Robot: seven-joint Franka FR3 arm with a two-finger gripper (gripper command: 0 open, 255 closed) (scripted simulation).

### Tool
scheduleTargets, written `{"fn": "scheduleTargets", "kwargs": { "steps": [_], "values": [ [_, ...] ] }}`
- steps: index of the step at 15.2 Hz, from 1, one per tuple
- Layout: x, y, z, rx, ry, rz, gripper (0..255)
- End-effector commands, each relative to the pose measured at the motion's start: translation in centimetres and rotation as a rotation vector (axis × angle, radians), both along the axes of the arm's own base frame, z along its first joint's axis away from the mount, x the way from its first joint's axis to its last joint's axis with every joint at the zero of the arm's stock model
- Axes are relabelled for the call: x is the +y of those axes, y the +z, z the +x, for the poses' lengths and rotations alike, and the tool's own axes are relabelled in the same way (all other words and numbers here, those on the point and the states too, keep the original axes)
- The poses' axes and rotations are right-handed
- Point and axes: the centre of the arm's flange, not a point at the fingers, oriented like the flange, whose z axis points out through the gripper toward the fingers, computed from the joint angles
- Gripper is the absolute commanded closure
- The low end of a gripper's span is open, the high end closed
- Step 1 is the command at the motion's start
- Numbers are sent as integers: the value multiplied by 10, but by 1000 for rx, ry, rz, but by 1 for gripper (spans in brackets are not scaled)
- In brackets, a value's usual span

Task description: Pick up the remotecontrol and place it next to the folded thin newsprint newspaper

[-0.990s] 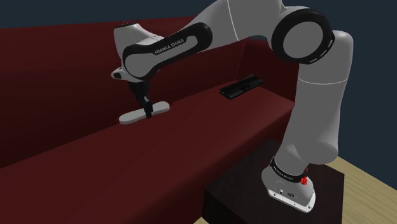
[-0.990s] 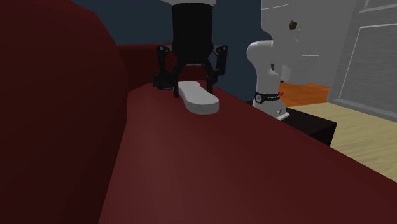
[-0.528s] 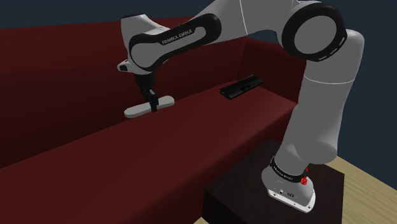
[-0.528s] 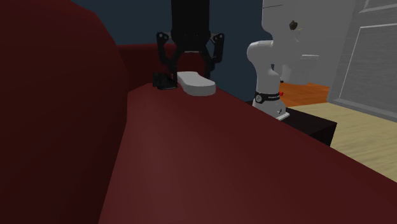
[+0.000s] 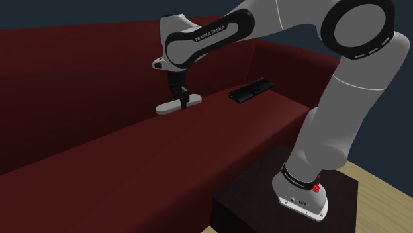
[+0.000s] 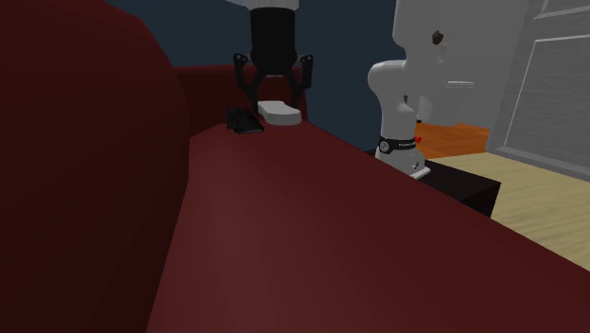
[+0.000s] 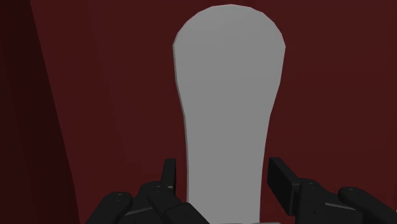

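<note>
Clasping one grey remote (image 7: 226, 95): two fingers (image 7: 284, 184).

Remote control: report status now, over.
Status: tool shut on flat grey remote control. Held over dark red sofa seat, short of dark folded newspaper. Nothing between them.

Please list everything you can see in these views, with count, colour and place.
remote control: one, light grey, clasped in the gripper over the sofa seat.
newspaper: one, drawn black, flat on the seat near the armrest.
sofa: one, dark red, under both.
stand: one, dark box, beside the sofa.
floor: one, light wood, around the stand.
wall panels: count unclear, grey, beyond the floor.
arm: one, white with dark joints, reaching from the stand over the sofa.
gripper: one, black, shut on the remote control.
</note>
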Motion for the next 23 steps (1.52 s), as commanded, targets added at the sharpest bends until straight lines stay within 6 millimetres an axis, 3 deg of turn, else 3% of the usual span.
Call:
{"fn": "scheduleTargets", "kwargs": {
  "steps": [1, 17, 18, 23],
  "values": [
    [-24, 1, -10, 0, 1, 1, 255],
    [-224, 2, -79, 0, 1, 1, 255],
    [-233, 2, -82, 0, 1, 1, 255],
    [-233, -24, -82, 0, 1, 1, 255]
  ]
}}
